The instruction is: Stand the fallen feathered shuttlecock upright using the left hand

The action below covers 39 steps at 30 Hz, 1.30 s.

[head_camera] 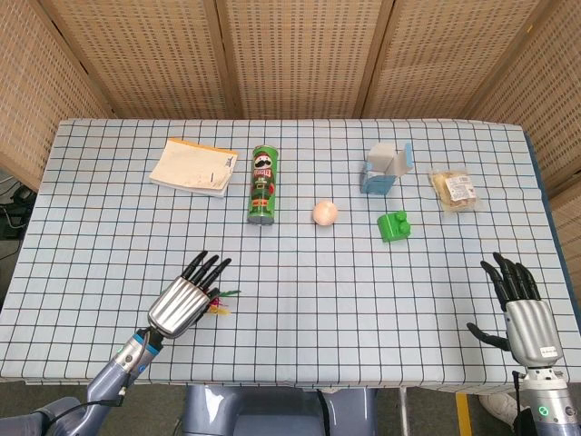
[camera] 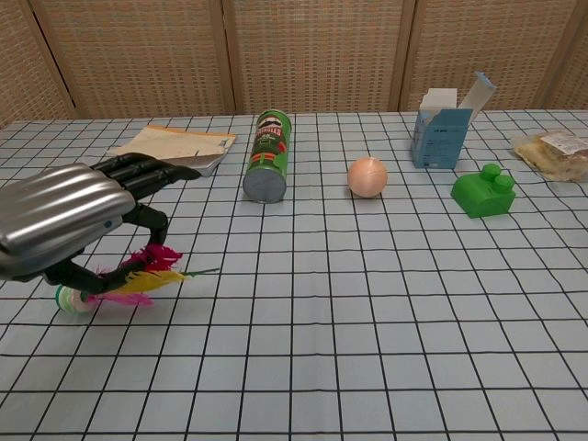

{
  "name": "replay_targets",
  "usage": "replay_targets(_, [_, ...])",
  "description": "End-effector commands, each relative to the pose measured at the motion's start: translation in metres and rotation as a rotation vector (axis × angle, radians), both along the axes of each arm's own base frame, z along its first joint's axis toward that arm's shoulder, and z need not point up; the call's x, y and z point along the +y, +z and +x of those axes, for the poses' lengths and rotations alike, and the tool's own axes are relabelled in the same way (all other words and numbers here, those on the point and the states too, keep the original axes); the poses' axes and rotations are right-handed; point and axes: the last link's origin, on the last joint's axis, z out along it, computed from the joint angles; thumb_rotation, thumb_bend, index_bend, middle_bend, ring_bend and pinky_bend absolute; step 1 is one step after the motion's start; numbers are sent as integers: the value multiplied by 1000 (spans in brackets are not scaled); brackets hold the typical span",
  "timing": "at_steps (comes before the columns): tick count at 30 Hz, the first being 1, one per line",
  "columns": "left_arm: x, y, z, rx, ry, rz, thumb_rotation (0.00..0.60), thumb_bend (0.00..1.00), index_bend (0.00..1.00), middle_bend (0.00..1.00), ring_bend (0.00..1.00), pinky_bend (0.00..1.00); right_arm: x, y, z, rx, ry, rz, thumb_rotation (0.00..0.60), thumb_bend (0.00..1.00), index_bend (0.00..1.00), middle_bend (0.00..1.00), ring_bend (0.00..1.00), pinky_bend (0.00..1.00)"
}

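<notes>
Left hand [camera: 64, 216] grips the feathered shuttlecock [camera: 129, 280], feathers sideways above the counter [camera: 367, 303]. Right hand [head_camera: 522, 304] rests empty, fingers spread.

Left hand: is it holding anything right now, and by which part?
The left hand holds the shuttlecock, pinched by its feathers well away from the base, with the feathers pointing out sideways. The right hand holds nothing.

Left hand [camera: 55, 220], right hand [head_camera: 524, 311]: ribbed silver backs, black fingers.
</notes>
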Motion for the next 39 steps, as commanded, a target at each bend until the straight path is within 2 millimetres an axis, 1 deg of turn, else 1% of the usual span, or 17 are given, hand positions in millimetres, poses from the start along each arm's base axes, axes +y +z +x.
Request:
replay_targets(1, [9,12,-1,-35,25,28,600,514,711,38,0,11,0,0,0,0,-2,1,600,62,105,0,0,29])
replay_targets(9, [21,29,-3,-79,49,69,600,514,742,52,0,11,-1,-1,-1,3,-5,2,600,62,100,0,0,27])
replay_targets(16, [27,39,-4,-110,59,101,600,515,743,59,0,10,-1,-1,-1,3,-9,6,600,63,97,0,0,26])
replay_targets(23, [34,47,-1,-136,57,130,600,514,743,60,0,9,-1,-2,-1,5,-14,12,600,61,93,0,0,26])
replay_targets(26, [35,47,-1,-121,52,134,600,513,743,61,0,9,-1,-3,-2,3,-18,17,600,61,93,0,0,26])
replay_targets(30, [37,45,-3,-111,44,151,600,505,743,86,0,9,-2,-4,-2,0,-19,21,600,62,92,0,0,24])
replay_targets(36, [44,39,-9,-134,51,169,600,492,744,87,0,8,-2,-5,-3,3,-21,24,600,61,93,0,0,20])
replay_targets(39, [46,37,-8,-160,53,170,600,490,744,87,0,6,-2,-5,-3,4,-21,23,600,61,92,0,0,17])
